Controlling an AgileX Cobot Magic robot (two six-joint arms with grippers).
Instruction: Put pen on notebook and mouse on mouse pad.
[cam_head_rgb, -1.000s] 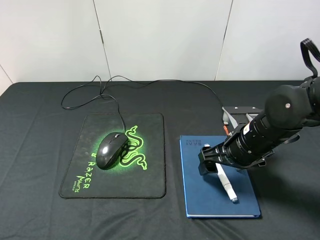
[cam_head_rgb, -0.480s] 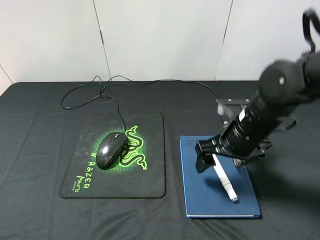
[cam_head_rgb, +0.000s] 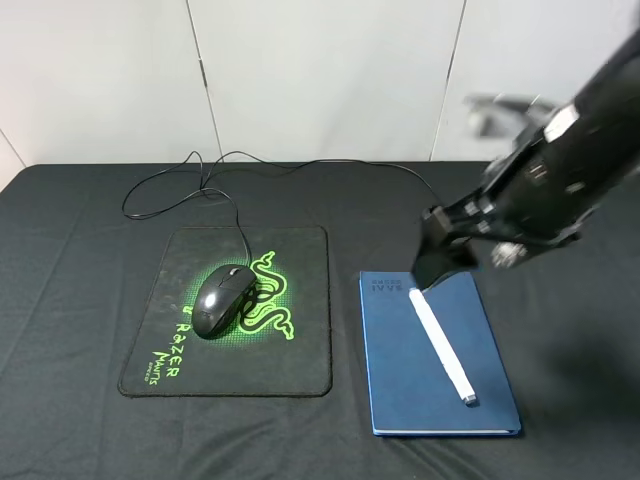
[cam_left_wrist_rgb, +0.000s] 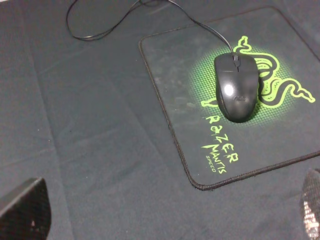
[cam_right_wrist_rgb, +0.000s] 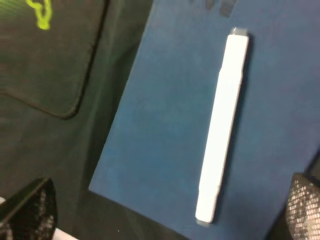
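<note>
The right gripper hangs above the far end of the notebook, blurred in the high view; in its wrist view only the two finger tips show at the frame corners, set wide apart with nothing between them, so it stands open and empty. Below it the white pen lies flat on the blue notebook cover, running lengthwise and slightly aslant, apart from the fingers; the wrist view shows it whole with blue cover on all sides. The notebook rests on the black tablecloth, just beside the mouse pad with a strip of cloth between them. The left gripper does not show in the high view; in its wrist view only two dark finger tips appear at the lower corners, far apart, with nothing held, so it too is open. Under it the black mouse sits on the pad, over the green logo and above the green lettering. In the high view the mouse lies on the left half of the pad, and its thin cable runs off the pad's far edge and loops across the cloth toward the back of the table.
</note>
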